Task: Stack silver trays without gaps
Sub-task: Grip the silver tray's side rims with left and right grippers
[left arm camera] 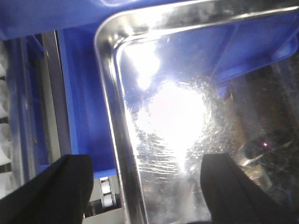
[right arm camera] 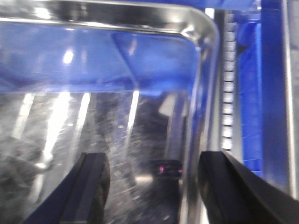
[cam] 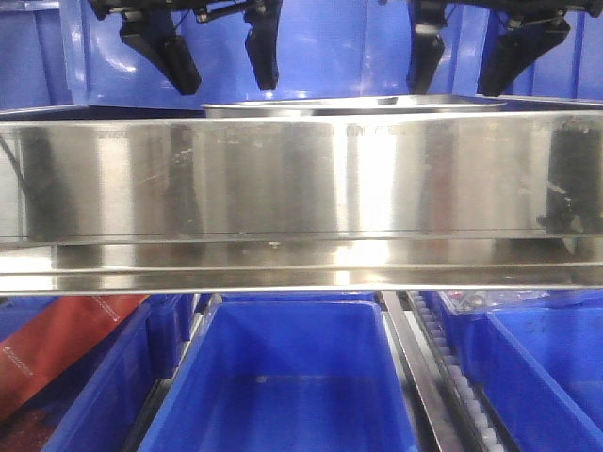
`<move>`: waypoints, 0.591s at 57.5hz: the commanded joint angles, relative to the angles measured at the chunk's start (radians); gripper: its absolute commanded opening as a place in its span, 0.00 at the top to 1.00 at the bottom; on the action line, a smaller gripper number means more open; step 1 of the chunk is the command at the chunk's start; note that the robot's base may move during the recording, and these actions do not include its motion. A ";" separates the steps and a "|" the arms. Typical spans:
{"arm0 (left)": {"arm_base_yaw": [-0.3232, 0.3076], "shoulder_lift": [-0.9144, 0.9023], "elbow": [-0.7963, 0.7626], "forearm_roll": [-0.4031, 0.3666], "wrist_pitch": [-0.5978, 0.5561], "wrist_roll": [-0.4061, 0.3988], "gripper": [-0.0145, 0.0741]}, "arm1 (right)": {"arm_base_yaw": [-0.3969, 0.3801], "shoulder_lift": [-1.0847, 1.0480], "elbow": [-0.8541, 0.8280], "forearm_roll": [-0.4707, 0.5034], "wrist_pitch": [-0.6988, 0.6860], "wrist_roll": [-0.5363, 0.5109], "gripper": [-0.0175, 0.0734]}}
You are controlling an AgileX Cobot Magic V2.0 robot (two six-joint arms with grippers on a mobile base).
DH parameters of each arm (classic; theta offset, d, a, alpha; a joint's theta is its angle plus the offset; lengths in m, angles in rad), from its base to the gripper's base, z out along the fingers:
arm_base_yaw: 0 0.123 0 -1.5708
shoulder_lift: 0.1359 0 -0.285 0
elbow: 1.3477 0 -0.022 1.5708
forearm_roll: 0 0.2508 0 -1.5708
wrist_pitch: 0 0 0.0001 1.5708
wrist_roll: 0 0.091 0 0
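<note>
A silver tray (cam: 349,105) shows only as a thin shiny rim just above the steel shelf band; whether another lies under it is hidden. My left gripper (cam: 226,87) hangs open over its left end and my right gripper (cam: 455,90) hangs open over its right end. In the left wrist view the tray (left arm camera: 177,121) fills the frame, and the open gripper (left arm camera: 145,191) straddles its left rim, one finger outside and one over the bottom. Seen from the right wrist, the open gripper (right arm camera: 161,191) straddles the right rim of the tray (right arm camera: 93,116) the same way.
A long steel shelf band (cam: 301,188) hides most of the tray from the front. Blue bins (cam: 292,377) stand below it, with a red package (cam: 66,348) at lower left. Roller tracks (right arm camera: 228,93) run beside the tray. More blue bins (cam: 330,47) stand behind.
</note>
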 commanded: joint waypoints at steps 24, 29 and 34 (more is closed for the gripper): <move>0.020 0.022 -0.004 0.002 -0.008 -0.008 0.39 | -0.015 0.039 -0.009 -0.037 -0.013 0.013 0.47; 0.024 0.022 -0.004 0.002 -0.010 -0.008 0.39 | -0.025 0.041 -0.009 -0.037 -0.010 0.013 0.47; 0.030 0.022 -0.004 0.002 -0.010 -0.008 0.39 | -0.034 0.043 -0.009 -0.037 -0.006 0.013 0.47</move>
